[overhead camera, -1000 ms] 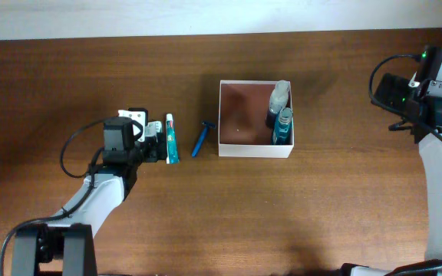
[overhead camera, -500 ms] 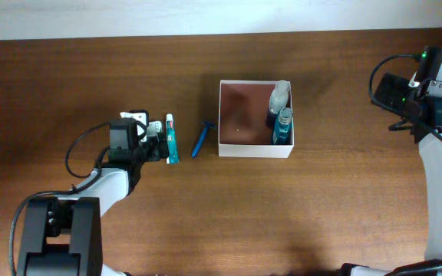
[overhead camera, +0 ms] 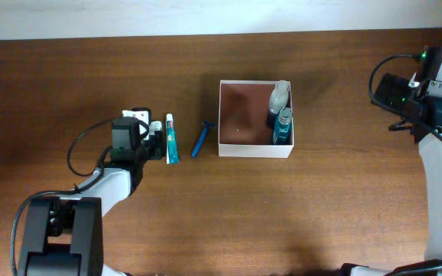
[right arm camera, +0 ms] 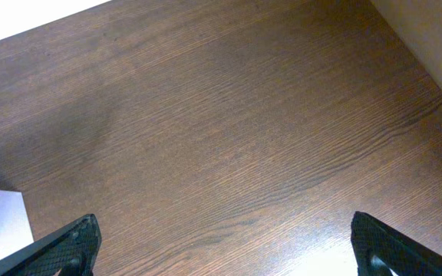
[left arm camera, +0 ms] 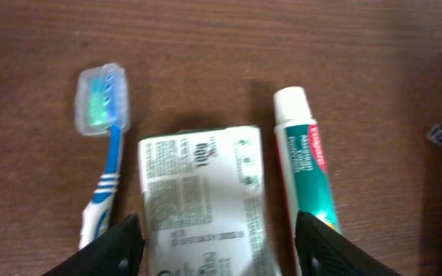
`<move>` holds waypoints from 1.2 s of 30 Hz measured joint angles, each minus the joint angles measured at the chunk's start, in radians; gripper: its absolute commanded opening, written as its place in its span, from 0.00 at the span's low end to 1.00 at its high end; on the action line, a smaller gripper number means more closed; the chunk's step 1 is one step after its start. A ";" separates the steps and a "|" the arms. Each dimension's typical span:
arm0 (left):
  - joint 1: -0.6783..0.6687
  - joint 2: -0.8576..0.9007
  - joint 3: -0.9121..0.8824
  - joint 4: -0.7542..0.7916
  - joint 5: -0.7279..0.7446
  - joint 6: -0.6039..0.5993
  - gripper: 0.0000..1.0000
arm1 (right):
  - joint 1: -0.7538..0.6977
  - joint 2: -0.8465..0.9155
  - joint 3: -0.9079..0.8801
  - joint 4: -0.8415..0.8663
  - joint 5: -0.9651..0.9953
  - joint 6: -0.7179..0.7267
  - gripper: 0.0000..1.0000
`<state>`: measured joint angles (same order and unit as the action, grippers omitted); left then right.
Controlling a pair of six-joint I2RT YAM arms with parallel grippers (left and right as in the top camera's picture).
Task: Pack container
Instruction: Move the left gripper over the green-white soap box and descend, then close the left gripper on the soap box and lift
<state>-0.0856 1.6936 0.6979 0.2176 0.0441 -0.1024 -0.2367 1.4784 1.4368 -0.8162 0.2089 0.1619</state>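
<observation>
Container (overhead camera: 240,115) sits in the middle of our desk (overhead camera: 344,199), with two bottles (overhead camera: 281,98) inside by its right wall. Our left tool (left arm camera: 219,234) is partly open, one finger on each side of a white packet (left arm camera: 202,192). A toothbrush (left arm camera: 102,153) and a toothpaste tube (left arm camera: 301,153) lie just beside the packet. Our right tool (right arm camera: 229,245) is spread wide, holding nothing, over the desk well apart from the container.
</observation>
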 measured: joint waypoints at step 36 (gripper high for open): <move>-0.011 0.045 0.001 0.053 -0.060 -0.003 0.27 | 0.000 0.000 0.000 0.000 0.000 0.000 0.99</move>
<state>-0.0971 1.7390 0.6987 0.2703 -0.0154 -0.1059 -0.2367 1.4784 1.4368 -0.8162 0.2085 0.1623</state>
